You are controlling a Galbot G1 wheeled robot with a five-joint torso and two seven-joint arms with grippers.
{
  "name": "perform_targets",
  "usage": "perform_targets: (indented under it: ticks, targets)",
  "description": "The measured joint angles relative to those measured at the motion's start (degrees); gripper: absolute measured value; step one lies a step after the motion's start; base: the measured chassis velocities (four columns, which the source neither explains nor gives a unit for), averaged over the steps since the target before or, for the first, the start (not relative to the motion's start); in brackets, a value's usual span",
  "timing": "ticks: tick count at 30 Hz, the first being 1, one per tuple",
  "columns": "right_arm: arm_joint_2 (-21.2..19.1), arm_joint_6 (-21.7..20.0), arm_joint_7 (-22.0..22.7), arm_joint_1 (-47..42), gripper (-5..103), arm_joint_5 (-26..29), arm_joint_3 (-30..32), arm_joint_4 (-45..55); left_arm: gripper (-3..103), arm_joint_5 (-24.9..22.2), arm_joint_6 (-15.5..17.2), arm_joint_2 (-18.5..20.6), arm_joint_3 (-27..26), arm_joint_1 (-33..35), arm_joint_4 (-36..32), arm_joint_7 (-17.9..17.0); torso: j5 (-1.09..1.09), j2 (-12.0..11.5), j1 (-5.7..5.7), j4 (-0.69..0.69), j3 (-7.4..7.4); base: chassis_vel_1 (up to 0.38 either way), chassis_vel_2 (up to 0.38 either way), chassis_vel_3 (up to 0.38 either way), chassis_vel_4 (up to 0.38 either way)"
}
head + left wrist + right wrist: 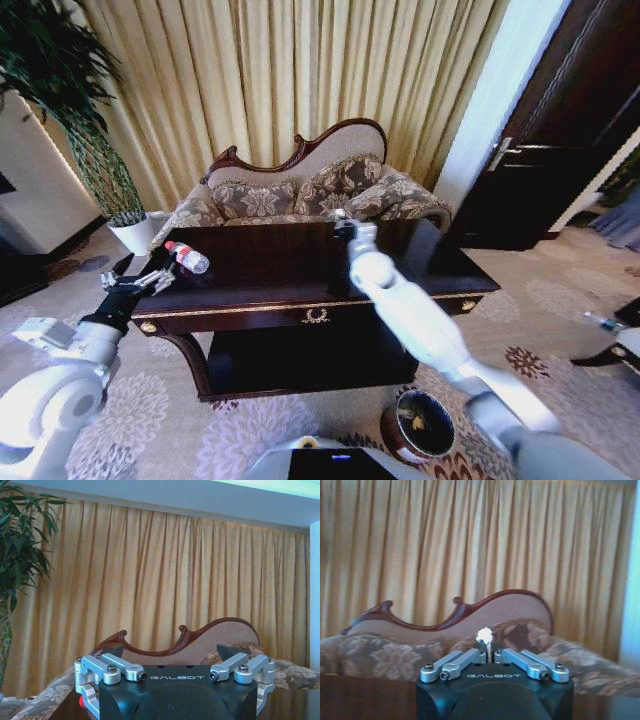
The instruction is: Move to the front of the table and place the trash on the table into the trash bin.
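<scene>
Closest to the head camera sits the trash bin (419, 425), round and dark with a shiny rim, on the patterned carpet (560, 300) just in front of the table (300, 262) and beside the right arm's elbow. From the head view the right pincer (343, 227) reaches out over the middle of the dark glossy table top, but what it holds is too small to make out there; the right wrist view settles it, showing the fingers drawn together on a crumpled white scrap (484, 635) that pokes up between their tips. At the table's left end the left pincer (135, 281) hovers with its fingers spread apart, and the clear bottle (187, 257) with its red cap lies on the table top just beyond it. The left wrist view confirms the wide gap between those fingers and looks past them to the sofa (200, 642) and curtain (165, 580).
</scene>
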Motion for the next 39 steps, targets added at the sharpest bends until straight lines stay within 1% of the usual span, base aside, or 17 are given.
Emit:
perform_targets:
  ticks: [1, 2, 3, 4, 5, 6, 7, 9, 10, 13, 14, 15, 24, 30, 34, 37, 39]
  targets:
    - [-1.77, 1.04, -1.23, -1.64, 2, -0.30, 1.68, 0.70, 100, 0.00, -0.04, 0.23, 0.32, -0.43, 0.30, 0.08, -0.01, 0.00, 0.00, 0.00, 0.00, 0.000, 0.000, 0.000, 0.000]
    - [-1.77, 1.04, -1.23, -1.64, 2, -0.30, 1.68, 0.70, 100, 0.00, -0.04, 0.23, 0.32, -0.43, 0.30, 0.08, -0.01, 0.00, 0.00, 0.00, 0.00, 0.000, 0.000, 0.000, 0.000]
    - [-3.22, 1.67, -1.88, -3.18, 2, -0.19, 3.08, 1.43, 100, -0.01, -0.05, 0.40, 0.53, -0.75, 0.55, 0.12, -0.01, 0.00, 0.00, -0.01, 0.00, 0.000, 0.000, 0.000, 0.000]
    - [-4.48, 1.82, -1.96, -4.66, 2, 0.58, 4.18, 2.44, 100, -0.12, -0.05, 0.57, 0.63, -0.98, 0.78, 0.15, 0.00, 0.00, 0.00, -0.02, 0.00, 0.000, 0.000, 0.000, 0.000]
    - [-4.48, 1.82, -1.96, -4.66, 2, 0.58, 4.18, 2.44, 100, -0.12, -0.05, 0.57, 0.63, -0.98, 0.78, 0.15, 0.00, 0.00, 0.00, -0.02, 0.00, 0.000, 0.000, 0.000, 0.000]
    - [-5.90, 1.83, -1.80, -6.42, 2, 1.68, 5.25, 3.85, 100, -0.45, -0.05, 0.80, 0.68, -1.18, 1.06, 0.22, 0.01, 0.00, 0.00, -0.01, 0.00, 0.000, 0.000, 0.000, 0.000]
    - [-5.90, 1.83, -1.80, -6.42, 2, 1.68, 5.25, 3.85, 100, -0.45, -0.05, 0.80, 0.68, -1.18, 1.06, 0.22, 0.01, 0.00, 0.00, -0.01, 0.00, 0.000, 0.000, 0.000, 0.000]
    - [-8.11, 1.63, -1.40, -9.70, 2, 2.92, 6.97, 6.50, 100, -0.92, -0.05, 1.20, 0.73, -1.59, 2.11, 0.72, -0.01, 0.00, 0.00, 0.00, 0.00, 0.000, 0.000, 0.000, 0.000]
    - [-8.11, 1.63, -1.40, -9.70, 2, 2.92, 6.97, 6.50, 100, -0.92, -0.05, 1.20, 0.73, -1.59, 2.11, 0.72, -0.01, 0.00, 0.00, 0.00, 0.00, 0.000, 0.000, 0.000, 0.000]
    - [-9.41, 1.49, -0.68, -13.29, 2, 3.42, 8.10, 9.18, 100, -1.58, 0.04, 1.77, 0.87, -2.45, 3.91, 1.42, -0.02, 0.00, 0.00, 0.00, 0.00, 0.000, 0.000, 0.000, 0.000]
    - [-9.77, 1.45, -0.43, -14.82, 2, 3.48, 8.59, 10.36, 100, -2.19, 0.17, 2.08, 0.89, -2.90, 4.56, 1.49, -0.03, 0.00, 0.01, 0.02, 0.00, 0.000, 0.000, 0.000, 0.000]
    - [-10.02, 1.40, -0.15, -16.59, 2, 3.50, 9.13, 11.78, 100, -2.97, 0.40, 2.59, 0.87, -3.46, 5.33, 1.50, -0.02, 0.00, 0.00, 0.00, 0.00, 0.000, 0.000, 0.000, 0.000]
    - [-9.32, 1.36, 1.21, -20.54, 2, 2.97, 10.06, 15.03, 100, -3.39, 0.56, 3.36, 0.76, -3.78, 5.89, 1.52, -0.02, 0.00, 0.01, 0.00, 0.01, 0.090, -0.089, -0.103, 0.099]
    - [-8.65, 1.52, 1.73, -21.71, 2, 1.84, 10.09, 15.75, 100, -3.18, 0.55, 3.45, 0.50, -3.43, 5.75, 1.62, -0.03, 0.00, 0.01, 0.01, 0.00, 0.255, -0.219, -0.235, 0.240]
    - [-7.70, 2.28, 2.10, -21.87, 2, -0.03, 9.63, 15.30, 100, -2.77, 0.48, 3.46, 0.37, -3.24, 5.59, 1.68, -0.02, 0.01, 0.00, 0.00, 0.00, 0.290, -0.293, -0.301, 0.276]
    - [-6.90, 2.86, 2.08, -22.18, 2, -1.12, 9.22, 14.93, 100, -2.64, 0.39, 3.44, 0.08, -2.89, 5.38, 1.69, -0.04, 0.02, -0.02, 0.02, 0.00, 0.291, -0.283, -0.292, 0.274]
    - [-6.39, 2.20, 1.98, -23.35, 2, -1.71, 9.15, 14.38, 100, -2.55, 0.29, 3.31, -0.23, -2.54, 5.26, 1.74, 0.00, 0.06, -0.08, -0.01, -0.03, 0.159, -0.200, -0.225, 0.174]
